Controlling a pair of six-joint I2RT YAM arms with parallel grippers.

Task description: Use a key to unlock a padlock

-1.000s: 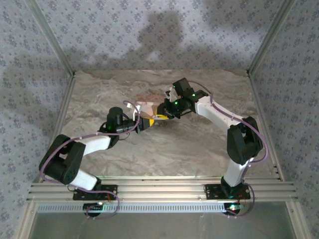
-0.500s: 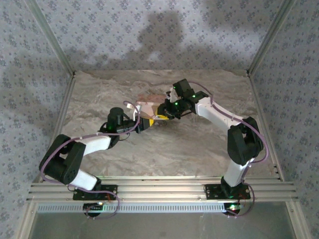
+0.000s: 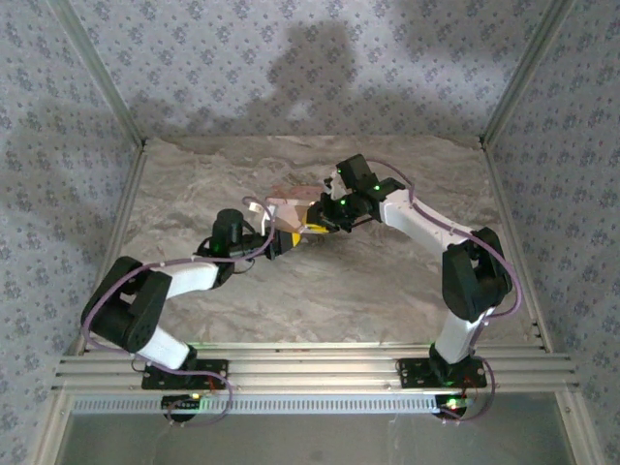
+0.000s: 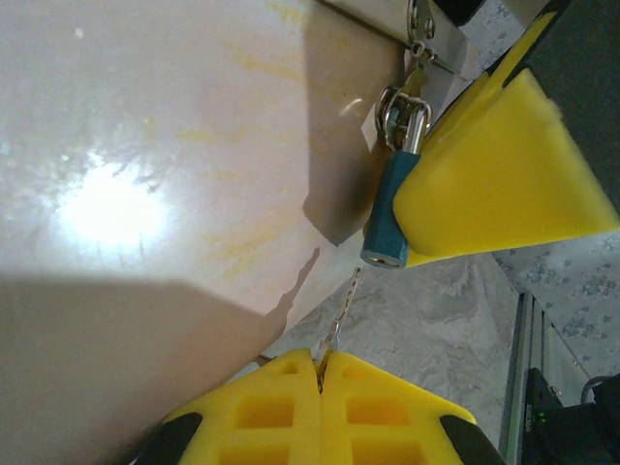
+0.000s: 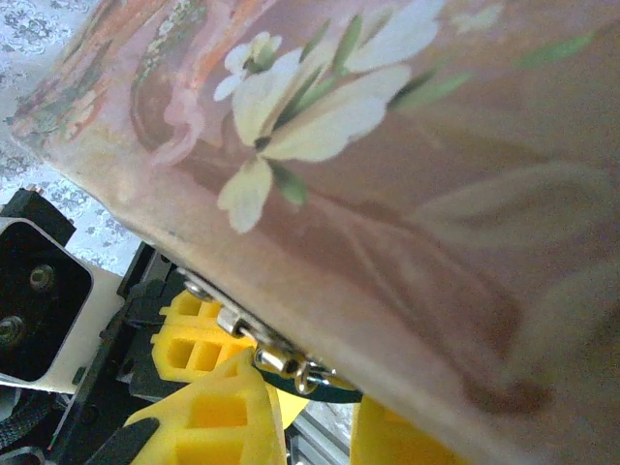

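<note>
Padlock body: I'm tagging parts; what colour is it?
The padlock is teal-blue, with a silver shackle; clearest in the left wrist view.

My top camera looks down from behind my arms; both wrist cameras crowd the pink box [image 5: 407, 145] bearing the padlock [image 4: 387, 218].

Lab robot cell: alu frame [image 3: 300, 363], patterned walls [image 3: 291, 68], marbled tabletop [image 3: 339, 300].
</note>
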